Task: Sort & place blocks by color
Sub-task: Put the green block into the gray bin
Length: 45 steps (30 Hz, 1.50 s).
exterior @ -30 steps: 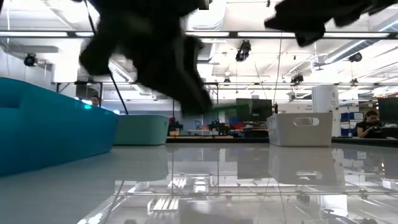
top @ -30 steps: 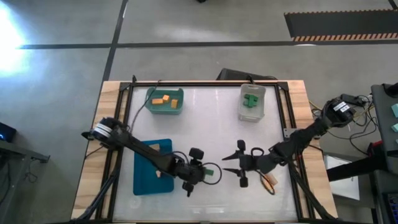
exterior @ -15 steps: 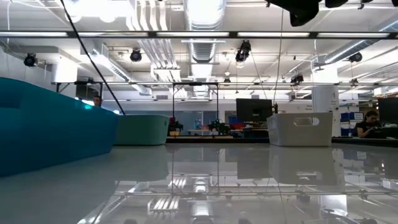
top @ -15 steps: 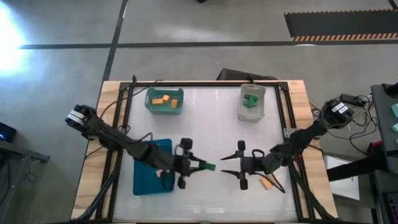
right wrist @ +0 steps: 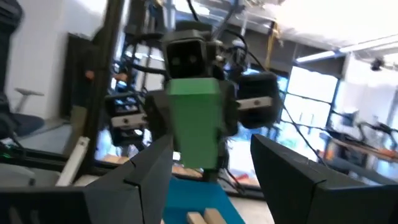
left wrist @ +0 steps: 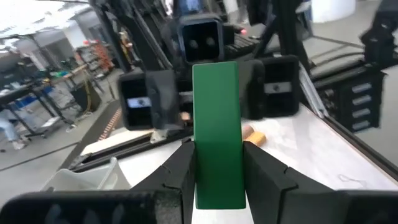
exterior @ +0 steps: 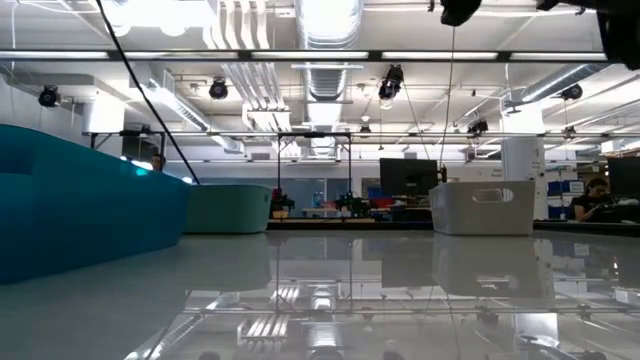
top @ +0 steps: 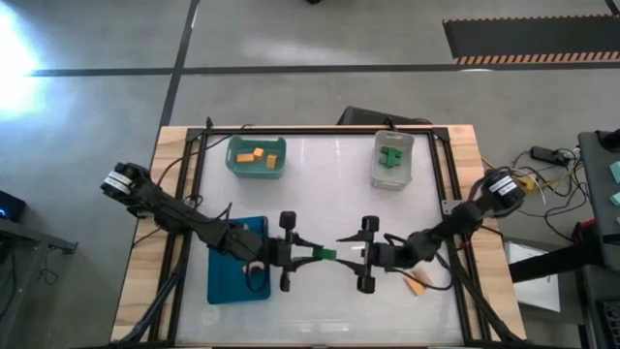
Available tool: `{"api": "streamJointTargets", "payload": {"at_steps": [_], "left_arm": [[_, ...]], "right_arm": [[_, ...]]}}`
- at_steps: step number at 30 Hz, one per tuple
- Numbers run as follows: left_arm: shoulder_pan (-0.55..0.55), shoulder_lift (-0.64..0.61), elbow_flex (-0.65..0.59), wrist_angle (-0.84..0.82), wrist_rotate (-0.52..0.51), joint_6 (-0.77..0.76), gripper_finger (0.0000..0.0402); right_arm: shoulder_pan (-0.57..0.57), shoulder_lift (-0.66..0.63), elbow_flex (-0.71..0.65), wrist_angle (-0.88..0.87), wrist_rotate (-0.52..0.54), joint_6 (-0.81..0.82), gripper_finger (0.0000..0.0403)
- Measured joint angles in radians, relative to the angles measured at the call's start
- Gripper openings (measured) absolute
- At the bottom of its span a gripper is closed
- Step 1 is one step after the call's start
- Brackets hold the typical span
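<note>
My left gripper [top: 318,254] is shut on a green block [top: 328,254], high above the table's middle. My right gripper [top: 342,252] faces it from the right, open. Its fingers [right wrist: 149,168] stand to either side of the block's free end [right wrist: 194,106], apart from it. An orange block [top: 417,283] lies flat on the table under the right arm. The teal bin [top: 232,167] holds orange blocks, the clear bin [top: 376,174] holds green ones, and tan blocks lie in the blue container [top: 228,286]. My left gripper pinches the green block's two long sides [left wrist: 217,180] between its two fingers, at the end nearer the wrist. The fingers come level from the table's left and lie along the block. The block sticks out level past the fingertips, lifted clear of the table.
The teal bin [exterior: 225,208] and the clear bin [exterior: 485,207] stand along the far edge. The blue container [exterior: 80,210] sits near left, under the left arm. The glossy table top [exterior: 330,290] lies bare below both raised grippers.
My left gripper has risen with the green block and tipped from pointing down to level; the block now points toward the right gripper. My right gripper has moved toward the table's left, up to the block, and tipped upward. The orange block has stayed on the table.
</note>
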Motion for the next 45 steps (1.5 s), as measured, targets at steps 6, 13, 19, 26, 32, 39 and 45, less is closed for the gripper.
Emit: {"api": "streamJointTargets", "payload": {"at_steps": [6, 13, 19, 26, 32, 39, 45], "left_arm": [[0.013, 0.018, 0.0, 0.069, -0.016, -0.022, 0.0085], [0.013, 0.035, 0.0, 0.084, -0.019, -0.024, 0.0085], [0.013, 0.035, 0.0, 0.082, -0.015, -0.02, 0.0085], [0.013, 0.033, 0.0, 0.083, -0.02, -0.058, 0.0177], [0.013, 0.02, -0.002, -0.011, -0.021, -0.022, 0.0271], [0.013, -0.019, -0.002, -0.082, -0.071, -0.032, 0.0295], [0.019, -0.019, 0.003, -0.079, -0.072, -0.032, 0.0296]], "right_arm": [[-0.035, 0.058, 0.067, 0.027, -0.089, -0.003, 0.0207], [-0.036, 0.076, 0.124, 0.027, -0.089, -0.083, 0.0183], [-0.037, 0.069, 0.123, 0.027, -0.083, -0.082, 0.0099], [-0.037, 0.057, 0.123, -0.029, -0.071, -0.062, 0.0093], [-0.037, -0.069, 0.128, -0.324, 0.11, 0.017, 0.0093], [-0.187, -0.371, 0.234, -1.401, 0.456, 0.432, 0.0093], [-0.599, -0.497, 0.323, -2.191, 0.388, 1.0, 0.0093]]}}
